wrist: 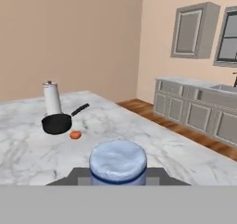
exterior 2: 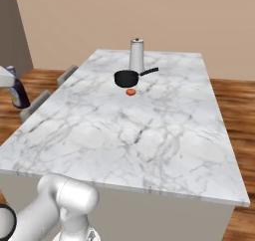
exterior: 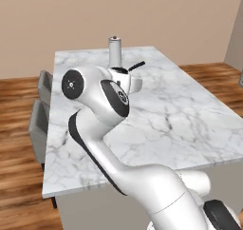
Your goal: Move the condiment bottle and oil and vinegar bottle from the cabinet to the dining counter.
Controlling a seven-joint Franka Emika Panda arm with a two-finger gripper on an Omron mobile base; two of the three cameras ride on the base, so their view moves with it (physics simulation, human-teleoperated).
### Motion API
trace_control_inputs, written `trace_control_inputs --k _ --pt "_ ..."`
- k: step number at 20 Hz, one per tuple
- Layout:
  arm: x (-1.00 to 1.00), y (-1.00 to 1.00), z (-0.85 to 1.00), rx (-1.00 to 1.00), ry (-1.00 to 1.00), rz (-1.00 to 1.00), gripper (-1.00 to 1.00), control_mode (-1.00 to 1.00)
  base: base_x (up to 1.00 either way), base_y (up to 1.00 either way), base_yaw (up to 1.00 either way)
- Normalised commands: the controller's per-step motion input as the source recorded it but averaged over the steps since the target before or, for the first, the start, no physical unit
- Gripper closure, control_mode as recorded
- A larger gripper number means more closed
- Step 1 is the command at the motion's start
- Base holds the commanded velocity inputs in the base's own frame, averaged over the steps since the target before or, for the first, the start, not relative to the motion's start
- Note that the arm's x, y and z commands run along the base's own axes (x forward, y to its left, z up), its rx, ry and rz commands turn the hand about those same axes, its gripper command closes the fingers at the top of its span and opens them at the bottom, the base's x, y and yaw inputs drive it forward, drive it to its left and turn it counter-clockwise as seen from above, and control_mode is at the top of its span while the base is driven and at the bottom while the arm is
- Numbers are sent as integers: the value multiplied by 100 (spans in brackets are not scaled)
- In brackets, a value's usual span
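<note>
Right now, from the left base view, I see my arm (exterior: 109,129) rising from about five o'clock and bending over the dining counter (exterior: 190,115), whose white, grey-veined top runs from the near edge out toward twelve o'clock. Two grey stools (exterior: 40,112) stand along its nine o'clock side. A tall steel cylinder (exterior: 115,51) stands at the far end, and the handle of a black pan (exterior: 135,65) pokes out from behind my arm just beside it; the hand itself is hidden behind the arm in this view. From the right base view, I find the gripper (exterior 2: 9,83) at the nine o'clock edge of the picture, pinching the condiment bottle (exterior 2: 20,95), a dark bottle held up in the air over the counter's marble top. Toward twelve o'clock on the counter the pan sits just in front of the cylinder, with a small orange-red thing (exterior 2: 130,92) just beside the pan on its near side. From the hand view, I look down on the bottle's blue cap (wrist: 118,160) at six o'clock, clamped between my finger tips. Beyond it the pan, cylinder and orange thing lie at about ten o'clock, and a wall cabinet (wrist: 194,30) hangs at two o'clock above a run of lower units.
</note>
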Motion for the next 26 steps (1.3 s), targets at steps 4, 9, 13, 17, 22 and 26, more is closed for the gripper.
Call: trace_control_inputs --k 4,9,13,17,22,26 --pt "40 0 -45 1 0 -1 100 -100 0 0 0" --pt "4 1 -69 3 -1 2 100 -100 0 0 0" --pt "5 0 -69 4 -7 12 100 -100 0 0 0" --pt "26 4 -68 2 -4 16 100 -100 0 0 0" --pt "56 35 -67 0 -1 10 100 -100 0 0 0" --pt "59 57 -55 0 0 0 100 -100 0 0 0"
